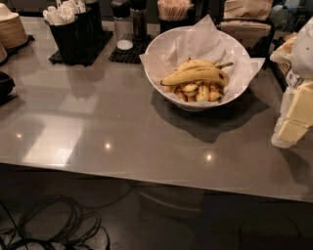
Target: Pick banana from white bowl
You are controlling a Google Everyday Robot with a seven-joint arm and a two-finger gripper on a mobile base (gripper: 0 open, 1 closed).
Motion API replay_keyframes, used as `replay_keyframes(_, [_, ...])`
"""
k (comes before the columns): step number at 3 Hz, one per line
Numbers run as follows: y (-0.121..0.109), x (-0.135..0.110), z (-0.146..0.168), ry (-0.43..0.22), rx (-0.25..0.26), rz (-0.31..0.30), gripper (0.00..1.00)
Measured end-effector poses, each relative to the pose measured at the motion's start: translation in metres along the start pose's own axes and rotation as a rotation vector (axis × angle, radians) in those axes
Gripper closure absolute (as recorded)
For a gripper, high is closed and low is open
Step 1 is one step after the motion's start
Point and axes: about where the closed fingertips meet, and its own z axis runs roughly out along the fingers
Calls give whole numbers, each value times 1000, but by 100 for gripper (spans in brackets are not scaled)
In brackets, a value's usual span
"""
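The white bowl (158, 53) stands at the back right of the grey counter (98, 122), lined with crumpled white paper (205, 36) that sticks above its rim. The long yellow banana (195, 76) lies across the bowl, its dark-spotted stem end to the right. A shorter arched banana (194, 63) lies just behind it, and small brown-streaked pieces (198, 92) lie in front. My gripper (295, 114), white with pale yellow parts, hangs at the right edge of the view. It is to the right of the bowl, apart from it and lower in the view.
Black holders with white utensils (68, 29), shakers on a black mat (124, 29) and a holder of sticks (173, 12) line the back. Stacked plates (10, 29) sit far left, brown bags (247, 19) behind the bowl. Cables (49, 227) lie on the floor below the front edge.
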Motion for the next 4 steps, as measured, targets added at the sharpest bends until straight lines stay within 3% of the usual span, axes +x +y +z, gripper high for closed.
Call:
replay_keyframes(1, [-1, -1, 0, -3, 3, -2, 0])
replay_keyframes(2, [-27, -17, 13, -66, -11, -29, 0])
replay_keyframes(3, [-66, -49, 40, -179, -62, -88, 0])
replay_keyframes(4, [-78, -52, 42, -199, -48, -83, 0])
